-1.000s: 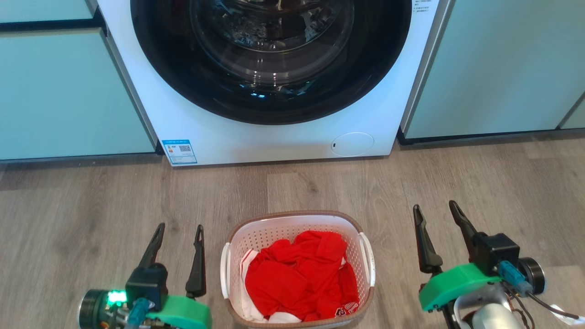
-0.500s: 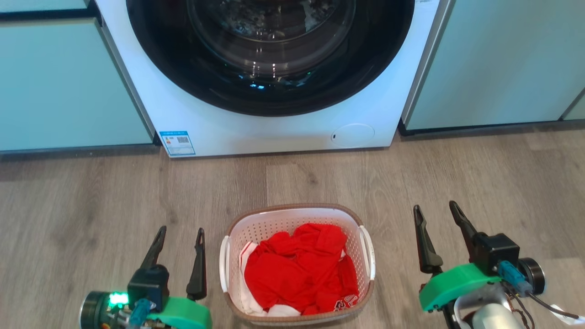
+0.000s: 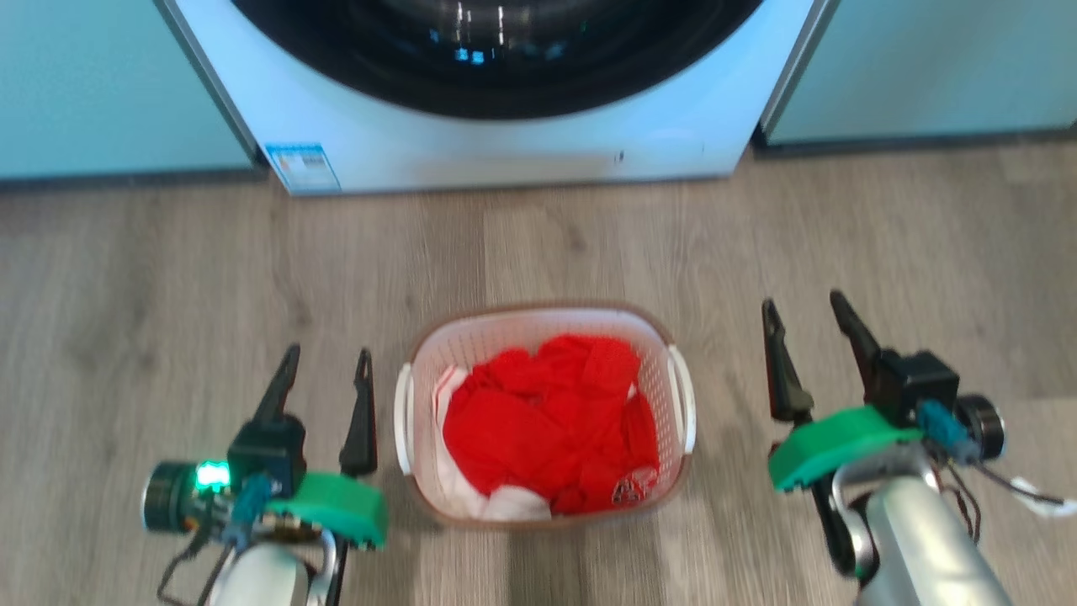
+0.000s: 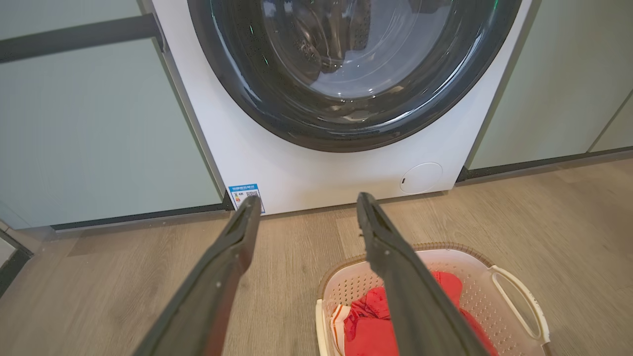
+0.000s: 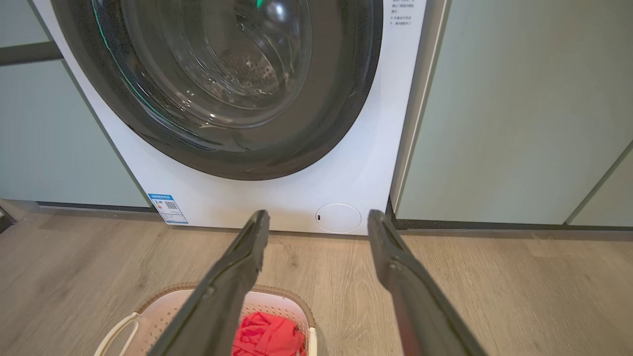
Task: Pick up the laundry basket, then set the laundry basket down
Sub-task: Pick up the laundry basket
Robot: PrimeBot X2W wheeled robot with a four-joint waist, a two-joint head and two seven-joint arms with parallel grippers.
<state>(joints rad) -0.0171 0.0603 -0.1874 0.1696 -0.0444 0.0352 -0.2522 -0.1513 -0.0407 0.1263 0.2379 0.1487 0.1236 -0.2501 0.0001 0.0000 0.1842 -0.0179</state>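
**Nothing gripped yet**

Your small white perforated plastic laundry basket (image 3: 496,337), brown-rimmed, stands on the grey wood-grain floor (image 3: 168,278) in front of the white front-loading washing machine (image 3: 505,143), with red clothes (image 3: 538,421) piled inside. Your left gripper (image 3: 328,352) hovers just beside its left handle, and your right gripper (image 3: 802,300) farther off its right side. Both have their fingers spread wide and hold nothing.
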